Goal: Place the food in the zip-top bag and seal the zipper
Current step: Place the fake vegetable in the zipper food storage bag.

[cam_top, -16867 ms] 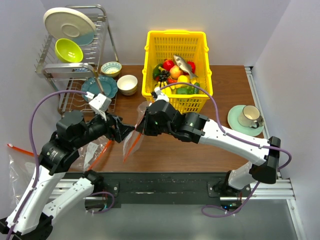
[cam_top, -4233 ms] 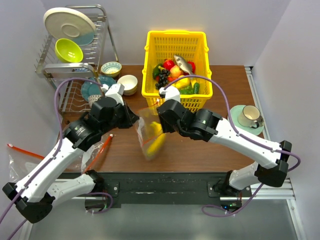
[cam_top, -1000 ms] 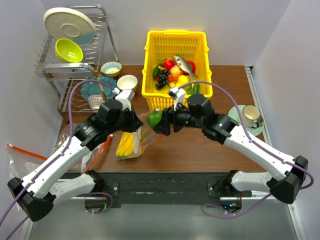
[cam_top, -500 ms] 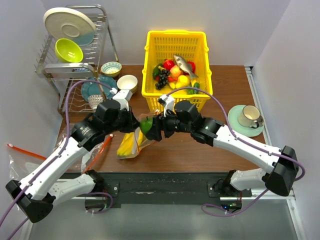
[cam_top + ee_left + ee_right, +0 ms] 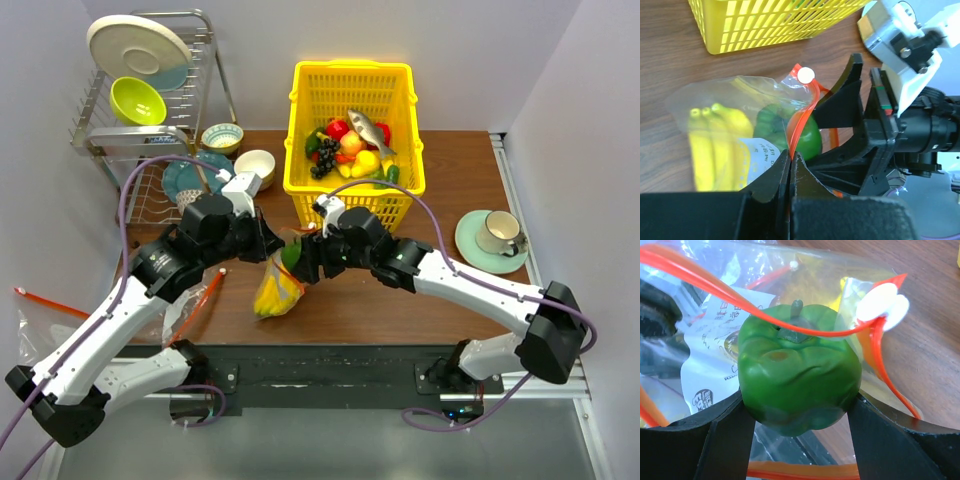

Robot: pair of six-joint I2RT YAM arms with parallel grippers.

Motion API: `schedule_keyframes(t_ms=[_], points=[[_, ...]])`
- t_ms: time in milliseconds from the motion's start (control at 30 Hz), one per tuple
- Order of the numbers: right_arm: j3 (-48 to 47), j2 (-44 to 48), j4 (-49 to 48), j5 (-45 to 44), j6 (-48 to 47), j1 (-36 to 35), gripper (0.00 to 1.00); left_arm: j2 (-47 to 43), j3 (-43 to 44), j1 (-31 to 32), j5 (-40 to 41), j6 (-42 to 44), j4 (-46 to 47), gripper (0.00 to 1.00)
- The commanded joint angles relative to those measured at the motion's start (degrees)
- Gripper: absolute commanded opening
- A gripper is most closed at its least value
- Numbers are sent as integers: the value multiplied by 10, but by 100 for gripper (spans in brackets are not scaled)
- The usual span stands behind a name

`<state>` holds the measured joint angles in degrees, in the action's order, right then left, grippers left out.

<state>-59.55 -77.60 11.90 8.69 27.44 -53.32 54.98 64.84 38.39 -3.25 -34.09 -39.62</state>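
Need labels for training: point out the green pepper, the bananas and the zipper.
green pepper (image 5: 799, 372): right wrist view, its front face.
bananas (image 5: 707, 145): left wrist view, middle of bunch.
zipper (image 5: 800, 120): left wrist view, curved stretch of strip.

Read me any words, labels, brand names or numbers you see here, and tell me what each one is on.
White label on the zip-top bag: dark printed characters and a small round logo, too blurred to read.
No other writing is visible.
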Motion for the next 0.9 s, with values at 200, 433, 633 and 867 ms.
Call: schedule_keyframes(t_ms=[200, 433, 633, 867], points=[[-40, -12, -16, -36, 19, -24, 98, -9, 6, 3, -35, -20, 52, 0], [-77, 46, 61, -84, 5, -24, 92, -11, 14, 3, -12, -12, 32, 0], [-163, 66, 202, -188, -24, -25, 84, -11, 12, 2, -3, -7, 24, 0], [-338, 5, 333, -310, -71, -11, 81, -15, -13, 2, -5, -7, 34, 0]])
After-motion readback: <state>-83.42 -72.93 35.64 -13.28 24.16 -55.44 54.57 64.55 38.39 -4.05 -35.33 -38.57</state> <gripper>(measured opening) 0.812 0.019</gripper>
